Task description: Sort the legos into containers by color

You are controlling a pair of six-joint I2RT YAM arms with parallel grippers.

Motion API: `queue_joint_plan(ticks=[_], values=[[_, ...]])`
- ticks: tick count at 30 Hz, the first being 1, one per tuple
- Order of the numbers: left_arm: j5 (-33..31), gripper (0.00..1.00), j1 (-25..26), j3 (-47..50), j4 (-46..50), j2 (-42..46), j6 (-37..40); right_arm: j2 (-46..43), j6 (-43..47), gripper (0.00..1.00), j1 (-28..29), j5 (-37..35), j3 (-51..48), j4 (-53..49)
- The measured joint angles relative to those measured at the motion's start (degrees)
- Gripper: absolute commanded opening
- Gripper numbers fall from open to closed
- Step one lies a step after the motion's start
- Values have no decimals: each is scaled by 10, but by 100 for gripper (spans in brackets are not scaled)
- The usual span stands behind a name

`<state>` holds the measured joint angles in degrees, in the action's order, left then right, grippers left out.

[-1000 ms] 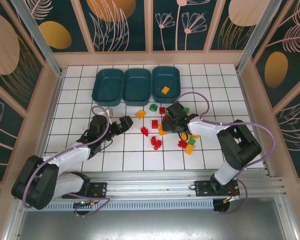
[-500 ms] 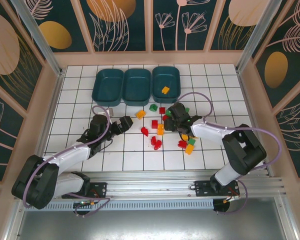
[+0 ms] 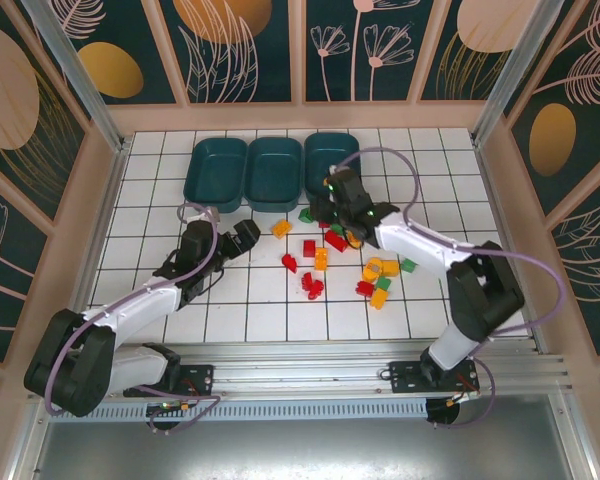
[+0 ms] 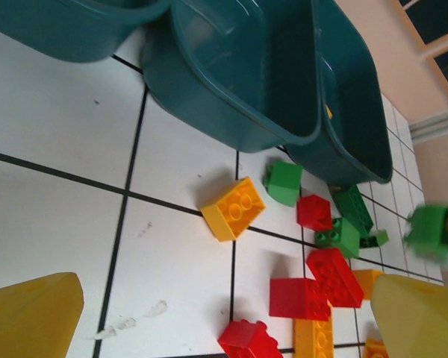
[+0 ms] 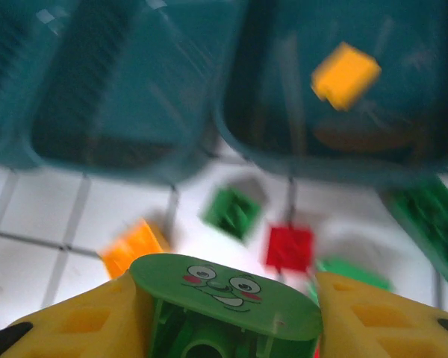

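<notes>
The right gripper (image 5: 228, 317) is clenching its jaws on a green lego (image 5: 225, 292) near the right container's (image 3: 325, 148) near rim. That container is holding an orange lego (image 5: 345, 74), so releasing here is risking mixed colors. The left gripper's (image 3: 245, 240) jaws are standing released.

Free to pass over bare tiles (image 3: 145, 190) left of the containers (image 3: 274, 175). Blocked just before their right end by scattered legos (image 3: 320, 258) and the right arm (image 3: 420, 241).
</notes>
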<state>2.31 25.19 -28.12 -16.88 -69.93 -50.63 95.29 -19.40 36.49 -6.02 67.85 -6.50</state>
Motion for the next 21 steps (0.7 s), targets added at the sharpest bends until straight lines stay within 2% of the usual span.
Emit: queue_joint_plan(ticks=[4, 11, 16, 21], values=[[-16, 99, -1, -4, 26, 5, 9, 108, 16, 45, 2, 20, 133, 24], [-21, 97, -1, -24, 68, 6, 26, 256, 47, 47, 5, 42, 286, 22], [-11, 95, -1, -34, 77, -14, 39, 315, 63, 57, 7, 50, 348, -9], [12, 82, -1, -66, 90, -56, 57, 351, 77, 66, 8, 56, 411, -46]])
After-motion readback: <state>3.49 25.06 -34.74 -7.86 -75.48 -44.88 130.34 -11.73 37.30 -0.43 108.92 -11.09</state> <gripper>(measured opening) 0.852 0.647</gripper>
